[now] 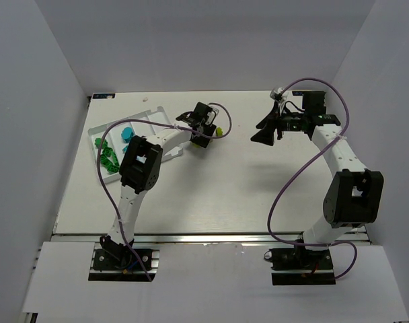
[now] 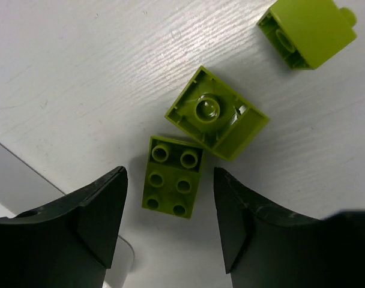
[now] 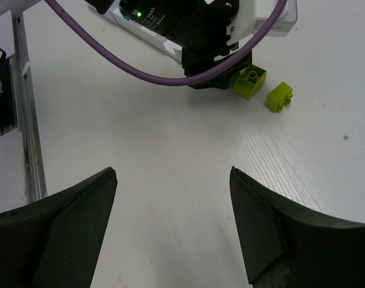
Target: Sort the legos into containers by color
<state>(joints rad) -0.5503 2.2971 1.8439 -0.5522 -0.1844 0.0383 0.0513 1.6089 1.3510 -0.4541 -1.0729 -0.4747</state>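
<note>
The step in hand looks like the pick-up of a yellow-green brick. The left hand [image 2: 169, 180] hangs low over the surface [image 2: 80, 72] with its two fingers spread. A studs-up yellow-green brick [image 2: 172, 175] lies between them, and neither finger touches it. Just beyond it, a second brick [image 2: 217, 113] lies upside down, almost against the first. A third [image 2: 307, 30] lies on its side, a little further off.

The next move, as I judge it, is to drop a touch and close on the studs-up brick alone. The upside-down neighbour sits very near, so the fingers need to come in square or they may nudge it. Then the brick has to travel left to the tray.

The right hand [image 3: 171, 180] hovers over bare surface with its fingers spread and nothing between them, well apart from the bricks.

The white tray [image 1: 144, 114] sits at the far left of the surface. One of its long compartments holds the dark green bricks [image 1: 109, 158], and the one beside it holds the cyan bricks [image 1: 128, 131]. The left arm crosses over part of the tray, so I cannot tell whether any yellow-green bricks are in it yet.
</note>
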